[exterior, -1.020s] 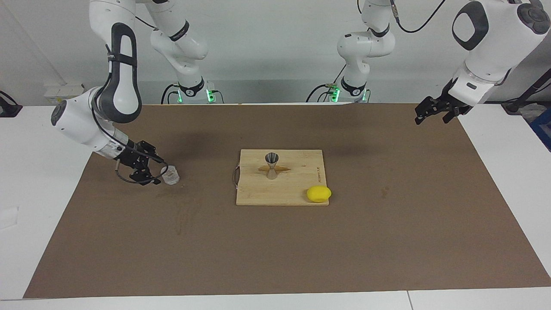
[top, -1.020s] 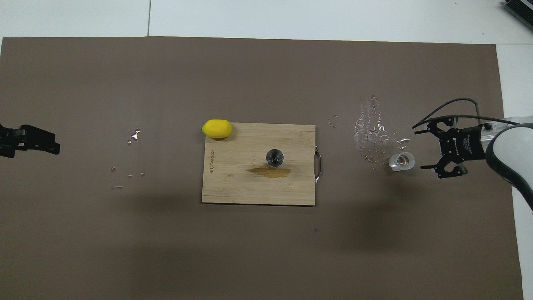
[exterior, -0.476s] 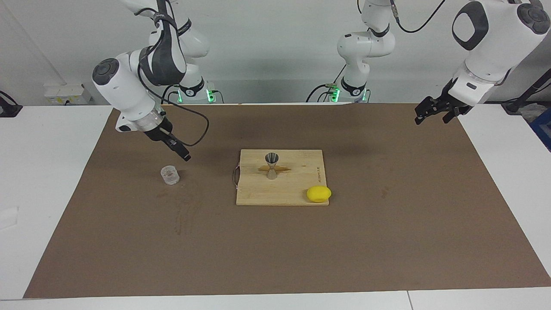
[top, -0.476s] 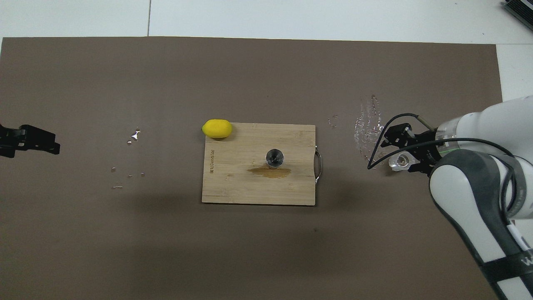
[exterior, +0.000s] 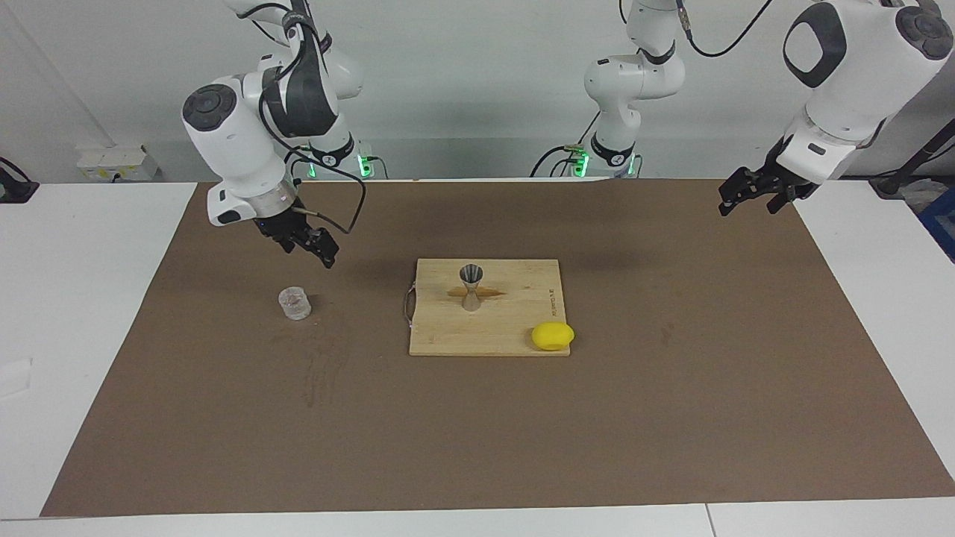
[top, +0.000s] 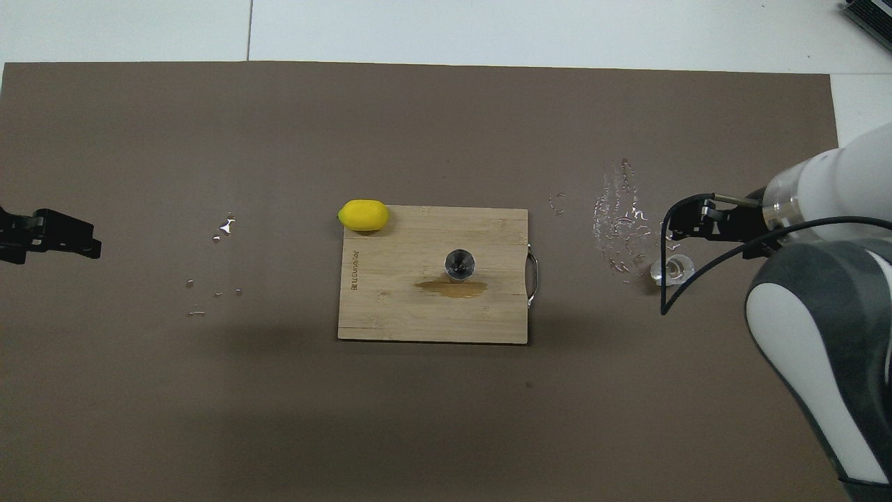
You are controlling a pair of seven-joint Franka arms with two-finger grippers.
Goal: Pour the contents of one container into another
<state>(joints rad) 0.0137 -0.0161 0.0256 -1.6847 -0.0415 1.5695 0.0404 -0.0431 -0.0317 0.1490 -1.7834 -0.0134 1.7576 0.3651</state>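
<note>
Glass tumbler (exterior: 295, 303) upright on mat, free; right gripper (exterior: 317, 248) raised, apparently spread, empty; left gripper (exterior: 753, 195) waits, spread, empty

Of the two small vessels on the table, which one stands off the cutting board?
The clear glass tumbler: it stands on the brown mat toward the right arm's end. The metal jigger stands upright on the wooden cutting board.

Clear faceted glass (exterior: 295, 303); silver jigger (exterior: 471, 286); yellow lemon (exterior: 553, 335); brown mat (exterior: 671, 403).
</note>
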